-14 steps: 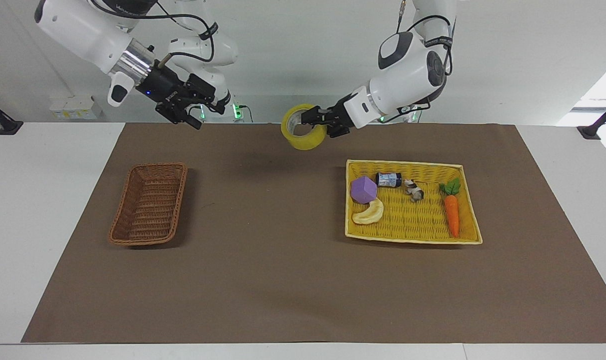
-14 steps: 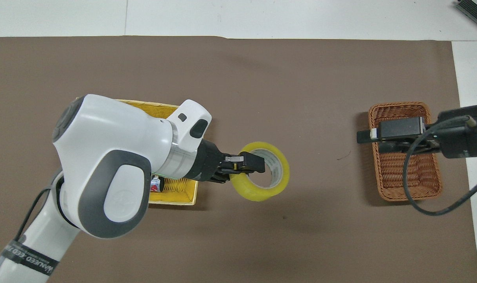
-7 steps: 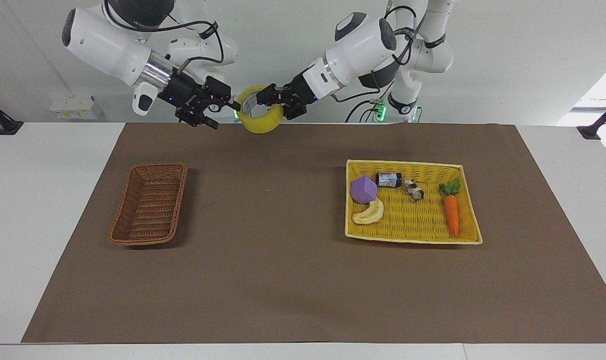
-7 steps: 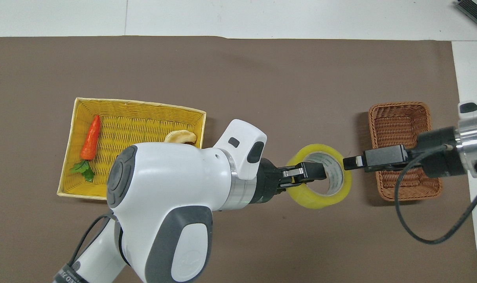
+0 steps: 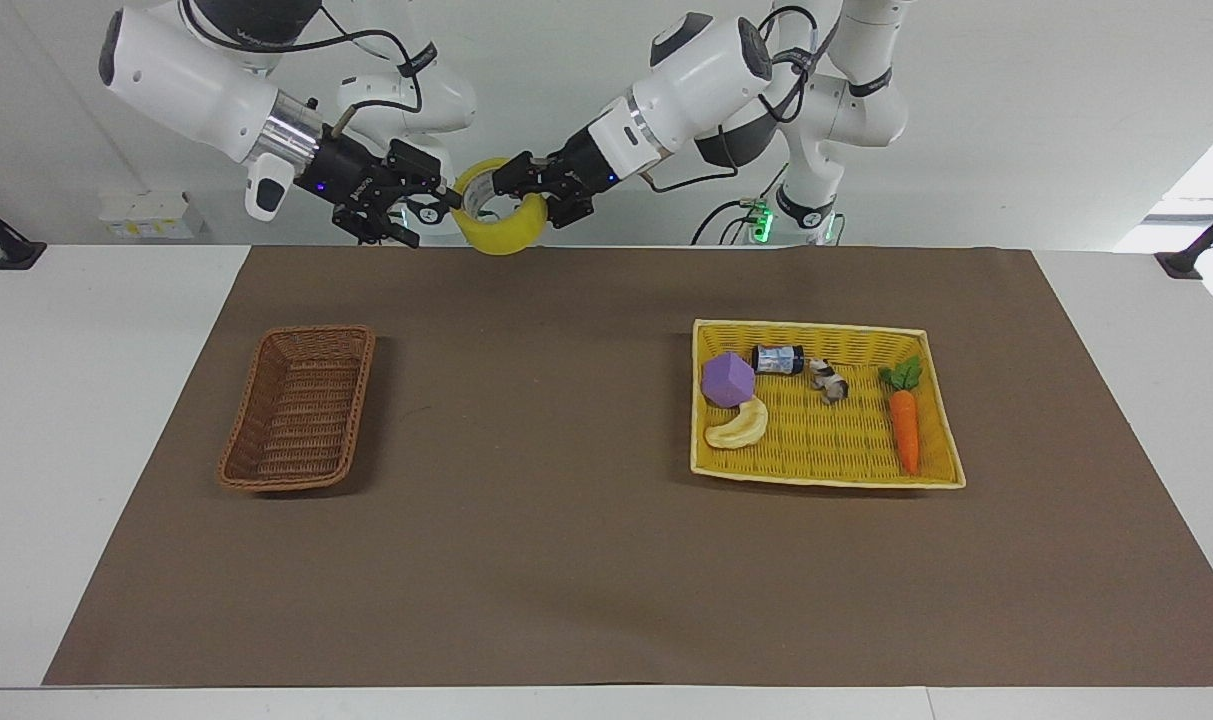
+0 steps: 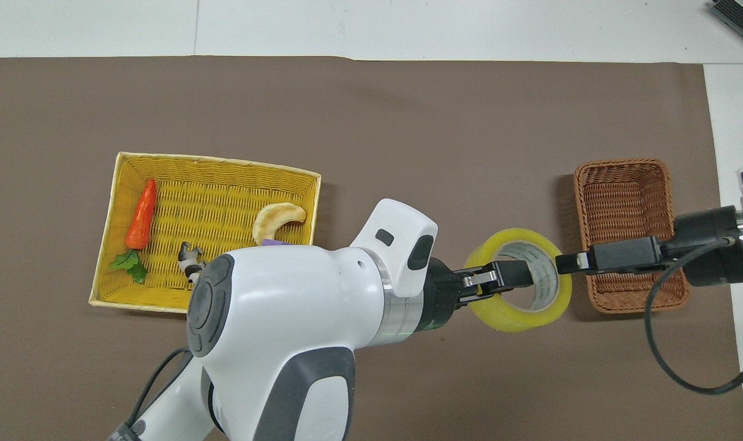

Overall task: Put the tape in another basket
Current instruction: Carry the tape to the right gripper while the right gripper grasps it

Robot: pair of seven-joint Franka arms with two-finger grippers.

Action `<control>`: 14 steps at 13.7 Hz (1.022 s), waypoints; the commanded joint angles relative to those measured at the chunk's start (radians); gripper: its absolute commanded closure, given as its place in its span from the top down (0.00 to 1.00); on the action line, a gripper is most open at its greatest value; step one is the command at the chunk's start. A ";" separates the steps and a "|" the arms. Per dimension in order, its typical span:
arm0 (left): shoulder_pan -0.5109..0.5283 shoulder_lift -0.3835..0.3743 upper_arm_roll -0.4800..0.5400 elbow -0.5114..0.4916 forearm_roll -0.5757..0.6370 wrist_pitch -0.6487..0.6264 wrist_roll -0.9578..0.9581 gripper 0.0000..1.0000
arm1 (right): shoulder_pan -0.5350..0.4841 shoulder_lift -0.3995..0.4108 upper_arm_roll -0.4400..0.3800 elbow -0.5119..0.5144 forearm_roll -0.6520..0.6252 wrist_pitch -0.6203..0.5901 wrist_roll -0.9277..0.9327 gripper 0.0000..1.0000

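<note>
The yellow tape (image 5: 507,240) (image 6: 511,318) hangs in the air over the brown mat, beside the dark brown wicker basket (image 5: 311,332) (image 6: 619,163). My left gripper (image 5: 526,194) (image 6: 505,282) is shut on the roll's wall, with one finger through its core. My right gripper (image 5: 436,205) (image 6: 568,263) is open and comes over the basket to the roll's rim on the basket's side. I cannot tell whether it touches the tape. Nothing lies in the brown basket.
A yellow woven tray (image 5: 826,328) (image 6: 218,162) at the left arm's end holds a carrot (image 5: 903,428), a purple block (image 5: 728,380), a pale crescent toy (image 5: 738,426), a small jar (image 5: 777,359) and a little animal figure (image 5: 828,380).
My left gripper has carried the tape from beside the yellow tray, up and toward the brown basket. My right gripper has come in to meet the roll at its rim.
</note>
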 commanded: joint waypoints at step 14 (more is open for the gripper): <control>-0.037 0.005 0.009 0.027 -0.005 0.012 -0.014 0.00 | 0.029 -0.030 0.006 -0.034 0.015 -0.052 0.129 0.15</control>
